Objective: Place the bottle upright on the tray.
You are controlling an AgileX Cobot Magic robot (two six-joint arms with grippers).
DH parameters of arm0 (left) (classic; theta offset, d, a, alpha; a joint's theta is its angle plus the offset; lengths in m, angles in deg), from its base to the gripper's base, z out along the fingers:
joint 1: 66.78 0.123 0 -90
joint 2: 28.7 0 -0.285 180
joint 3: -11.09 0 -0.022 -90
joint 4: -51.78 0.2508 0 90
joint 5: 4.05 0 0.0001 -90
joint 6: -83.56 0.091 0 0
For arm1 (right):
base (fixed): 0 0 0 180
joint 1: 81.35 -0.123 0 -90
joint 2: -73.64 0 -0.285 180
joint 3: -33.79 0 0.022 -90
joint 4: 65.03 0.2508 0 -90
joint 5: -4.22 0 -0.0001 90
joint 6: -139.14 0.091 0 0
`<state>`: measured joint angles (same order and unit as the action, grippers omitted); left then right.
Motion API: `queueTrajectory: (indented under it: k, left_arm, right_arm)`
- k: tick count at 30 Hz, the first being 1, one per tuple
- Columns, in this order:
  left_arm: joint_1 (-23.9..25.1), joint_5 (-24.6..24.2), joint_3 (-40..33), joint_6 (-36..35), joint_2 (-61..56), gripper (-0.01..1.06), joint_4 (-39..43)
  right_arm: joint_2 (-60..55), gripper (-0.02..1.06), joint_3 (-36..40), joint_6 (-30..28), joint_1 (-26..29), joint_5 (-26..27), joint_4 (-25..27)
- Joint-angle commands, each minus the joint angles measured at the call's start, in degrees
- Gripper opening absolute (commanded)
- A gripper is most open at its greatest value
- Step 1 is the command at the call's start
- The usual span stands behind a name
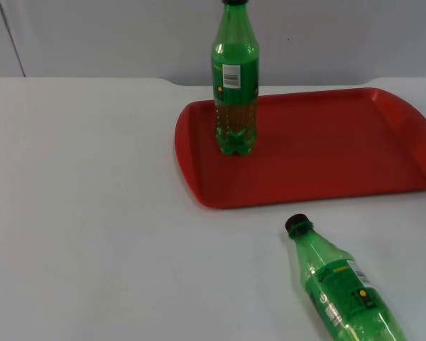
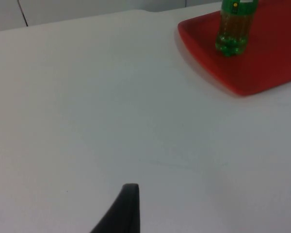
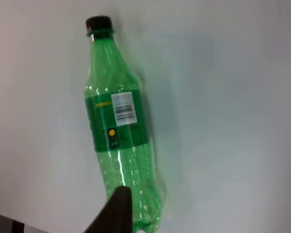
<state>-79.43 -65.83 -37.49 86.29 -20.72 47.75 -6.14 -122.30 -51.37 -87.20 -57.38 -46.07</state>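
Observation:
A green plastic bottle (image 1: 235, 85) with a black cap stands upright on the left part of the red tray (image 1: 326, 156); it also appears in the left wrist view as the bottle (image 2: 235, 29) on the tray (image 2: 262, 63). A second green bottle (image 1: 341, 288) lies on its side on the white table in front of the tray, cap pointing toward the tray. My right gripper (image 3: 119, 208) hangs above this lying bottle (image 3: 119, 131), over its base end, apart from it. My left gripper (image 2: 128, 206) is over bare table, left of the tray and well away from it.
The white table (image 1: 85, 213) stretches wide to the left of the tray. The grey partition wall (image 1: 113, 35) closes the far edge. The right part of the tray (image 1: 369, 135) is bare.

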Motion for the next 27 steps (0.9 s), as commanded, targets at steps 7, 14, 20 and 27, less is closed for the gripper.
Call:
queueTrajectory:
  k: [7, 14, 20, 27]
  left_arm:
    - [0.0, 0.2, -0.3, 0.0, -0.2, 1.05, 0.0]
    - [0.0, 0.2, -0.3, 0.0, -0.2, 1.05, 0.0]
    - [0.0, 0.2, -0.3, 0.0, -0.2, 1.05, 0.0]
    - [0.0, 0.2, -0.3, 0.0, -0.2, 1.05, 0.1]
  right_arm:
    - [-7.3, 1.00, -0.5, 6.2, -13.8, 6.3, -3.9]
    - [-13.5, 1.00, -0.5, 21.0, -28.6, 11.2, -14.9]
    - [-17.9, 1.00, -0.5, 34.2, -35.7, 14.2, -21.9]
    - [-23.1, 1.00, -0.5, 41.7, -37.8, 15.1, -26.2]
